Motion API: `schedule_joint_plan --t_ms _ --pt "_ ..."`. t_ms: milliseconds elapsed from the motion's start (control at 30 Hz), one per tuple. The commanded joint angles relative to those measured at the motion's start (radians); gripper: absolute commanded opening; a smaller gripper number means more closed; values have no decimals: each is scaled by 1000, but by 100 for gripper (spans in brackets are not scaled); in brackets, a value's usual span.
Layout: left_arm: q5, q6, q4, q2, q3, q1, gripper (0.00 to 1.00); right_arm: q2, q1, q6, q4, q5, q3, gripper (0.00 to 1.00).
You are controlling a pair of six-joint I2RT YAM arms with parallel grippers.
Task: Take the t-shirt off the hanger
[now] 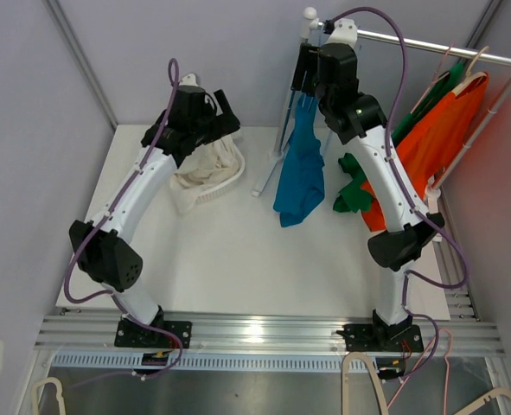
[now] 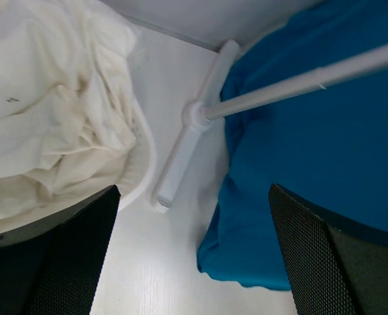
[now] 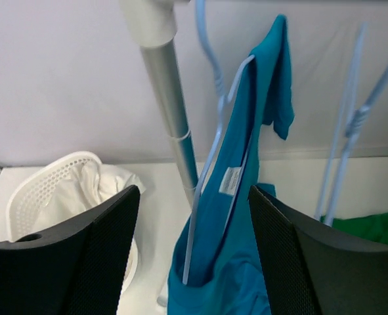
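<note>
A blue t-shirt [image 1: 300,173] hangs on a pale hanger [image 3: 210,164] at the left end of the clothes rail, its lower end reaching down to the table. In the right wrist view the blue t-shirt [image 3: 246,197] shows its neck label, and one hanger arm runs down inside the neck opening. My right gripper [image 3: 194,262] is open and empty, held high above the shirt next to the rail's end [image 1: 307,73]. My left gripper [image 2: 194,262] is open and empty, over the basket's edge [image 1: 225,117], left of the shirt's lower part [image 2: 299,164].
A white basket [image 1: 235,177] holding white cloth [image 1: 199,169] stands at the back left. The rack's upright pole [image 3: 171,111] and its foot [image 2: 187,141] stand between basket and shirt. An orange shirt [image 1: 428,147] and a green one [image 1: 354,194] hang further right on the rail [image 1: 437,47].
</note>
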Motion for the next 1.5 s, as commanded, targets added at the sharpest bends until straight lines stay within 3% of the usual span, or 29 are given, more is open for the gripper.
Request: schedule_joint_plan --t_ms 0,200,400,467,600,700,800,1033,1233,1367,1467 --pt "40 53 116 -90 -32 -29 99 35 -21 -35 39 48 94 70" --pt "66 70 226 -156 -165 -52 100 106 -56 -67 131 81 131 66" --pt "128 82 311 -193 -202 -58 100 141 -101 -30 159 24 138 61" --pt "128 87 315 -193 -202 -63 100 143 -107 -24 166 22 138 47" --pt "126 94 325 -189 -204 -71 100 146 -108 -48 195 30 131 34" --pt "131 111 346 -194 -210 -81 99 152 -108 -94 241 21 128 0" --pt "262 160 383 -183 -196 -91 99 135 -108 -150 304 -16 102 0" --pt "325 274 505 -214 -231 -183 100 48 -85 -185 292 -51 100 0" --pt "325 303 630 -297 -347 -250 100 -101 -47 -199 315 -24 -108 0" --pt "309 343 659 -330 -367 -304 100 -254 -45 -199 418 -48 -308 0" --pt "289 375 667 -350 -397 -338 99 -295 -44 -200 417 -31 -365 0"
